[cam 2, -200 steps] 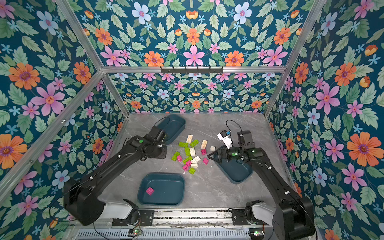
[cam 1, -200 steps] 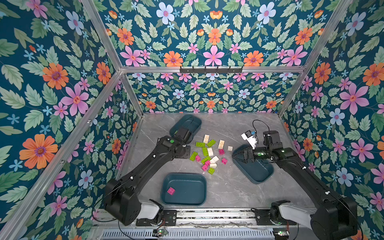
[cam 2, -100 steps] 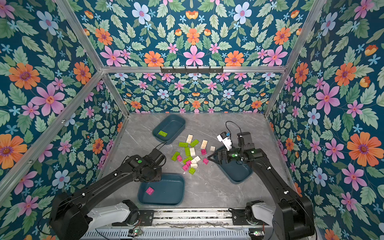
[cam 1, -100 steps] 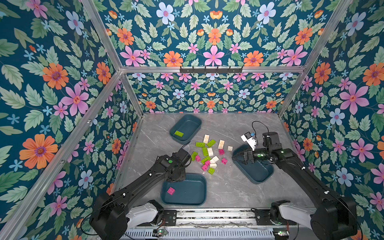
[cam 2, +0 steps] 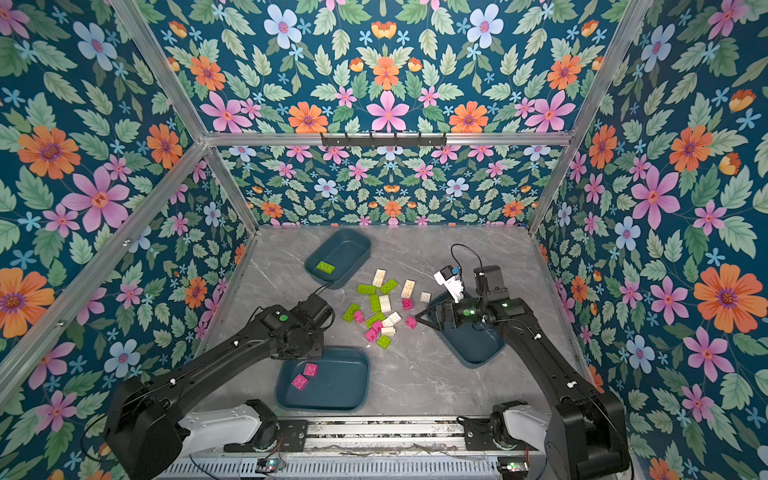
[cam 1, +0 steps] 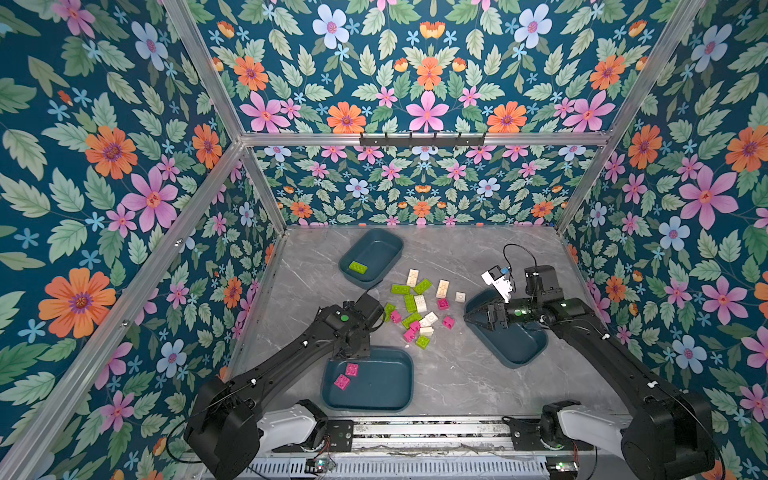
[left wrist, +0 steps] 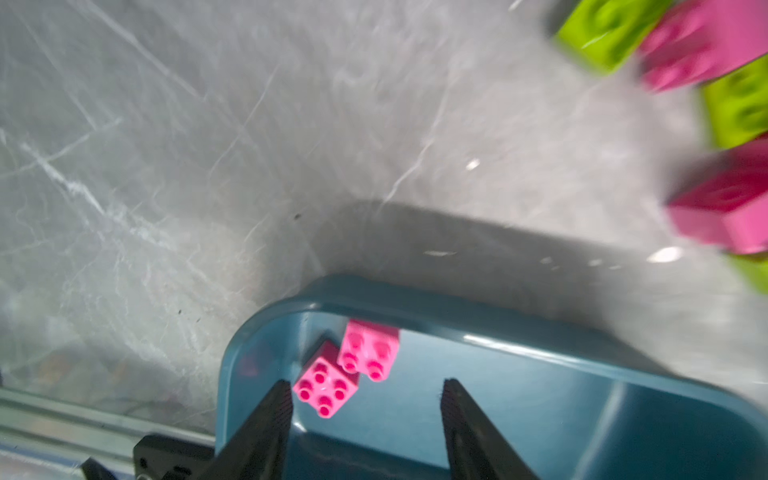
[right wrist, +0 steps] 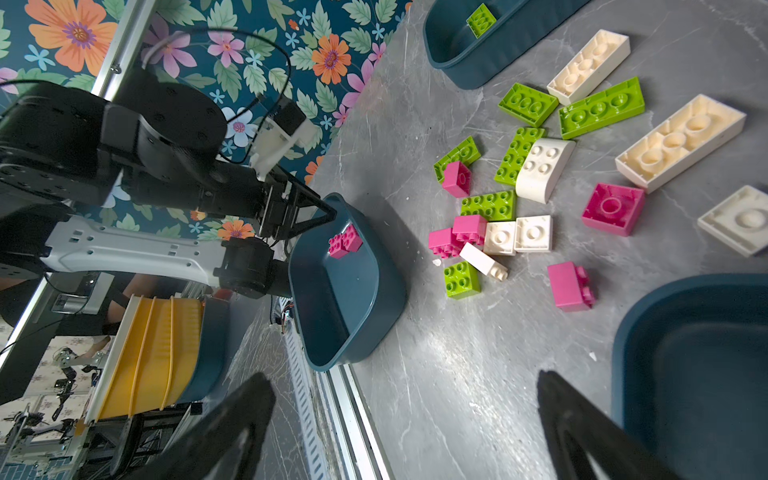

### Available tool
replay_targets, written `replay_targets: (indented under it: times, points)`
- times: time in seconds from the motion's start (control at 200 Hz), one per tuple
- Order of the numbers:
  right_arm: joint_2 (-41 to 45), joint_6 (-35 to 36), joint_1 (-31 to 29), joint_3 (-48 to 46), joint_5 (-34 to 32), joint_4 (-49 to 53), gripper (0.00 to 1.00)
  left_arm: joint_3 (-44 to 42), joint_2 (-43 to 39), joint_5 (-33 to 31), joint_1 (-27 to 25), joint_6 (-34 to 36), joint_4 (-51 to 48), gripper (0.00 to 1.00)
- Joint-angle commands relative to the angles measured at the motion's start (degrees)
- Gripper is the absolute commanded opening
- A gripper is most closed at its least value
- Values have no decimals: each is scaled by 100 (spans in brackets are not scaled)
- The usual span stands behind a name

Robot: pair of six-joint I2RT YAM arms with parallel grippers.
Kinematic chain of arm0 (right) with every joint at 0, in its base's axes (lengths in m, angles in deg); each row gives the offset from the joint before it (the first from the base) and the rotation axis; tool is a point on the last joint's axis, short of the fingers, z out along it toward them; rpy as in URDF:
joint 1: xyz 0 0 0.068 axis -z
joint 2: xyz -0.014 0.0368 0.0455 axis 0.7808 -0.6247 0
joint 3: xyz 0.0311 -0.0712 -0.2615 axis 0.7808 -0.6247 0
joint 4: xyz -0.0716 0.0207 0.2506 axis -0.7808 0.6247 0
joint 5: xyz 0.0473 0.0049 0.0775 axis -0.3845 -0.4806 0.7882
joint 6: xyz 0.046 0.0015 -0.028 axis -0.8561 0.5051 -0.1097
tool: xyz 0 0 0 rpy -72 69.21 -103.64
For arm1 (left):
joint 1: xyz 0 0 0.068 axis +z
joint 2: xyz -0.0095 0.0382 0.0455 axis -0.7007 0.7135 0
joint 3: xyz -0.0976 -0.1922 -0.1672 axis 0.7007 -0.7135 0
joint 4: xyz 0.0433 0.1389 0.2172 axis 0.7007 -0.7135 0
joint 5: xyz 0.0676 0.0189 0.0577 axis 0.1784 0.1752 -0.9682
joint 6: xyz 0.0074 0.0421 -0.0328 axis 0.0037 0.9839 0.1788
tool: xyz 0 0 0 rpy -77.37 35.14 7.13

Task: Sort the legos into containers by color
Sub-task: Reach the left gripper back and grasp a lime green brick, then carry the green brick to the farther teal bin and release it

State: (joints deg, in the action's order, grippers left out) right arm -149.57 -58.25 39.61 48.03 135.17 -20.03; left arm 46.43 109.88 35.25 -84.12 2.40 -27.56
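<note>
Grey marble table (cam 1: 457, 382): mixed legos (cam 1: 410, 302) lie heaped between three containers (cam 1: 380, 249). Left pincer (left wrist: 366, 384) hangs half-open, empty, over the near container (cam 1: 386, 390) collecting pink bricks (cam 1: 351, 369); right pincer (right wrist: 403, 376) gapes wide, empty.

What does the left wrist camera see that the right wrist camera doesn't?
Only the left wrist view: the two pink bricks seen clearly apart, studs up.
Only the right wrist view: the white bricks, the far bin with a green brick, the third bin, and the open right gripper.
Both: the near bin holding those pink bricks, the open left gripper, the table, loose green bricks and loose pink bricks.
</note>
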Motion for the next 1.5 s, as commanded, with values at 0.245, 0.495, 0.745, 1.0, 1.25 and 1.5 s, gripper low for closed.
replay_targets:
  times: [0.245, 0.495, 0.745, 1.0, 1.25, 1.5]
  points:
    - [-67, 21, 2, 110, 37, -45, 99, 1289, 1427, 182, -60, 963, 864, 66]
    - [-2, 68, -3, 73, -22, 15, 99, 1262, 2408, 113, 63, 2029, 1695, 67]
    - [44, 69, -4, 32, -68, 56, 99, 1255, 2970, 100, 243, 2774, 2350, 67]
    - [73, 83, 0, 47, -147, 113, 99, 1281, 3316, 146, 479, 3096, 2693, 66]
    - [106, 78, -4, 51, -174, 141, 99, 1369, 3605, 361, 583, 3198, 3042, 63]
    - [95, 137, -2, 141, -214, 258, 99, 1435, 3629, 533, 651, 3138, 3023, 30]
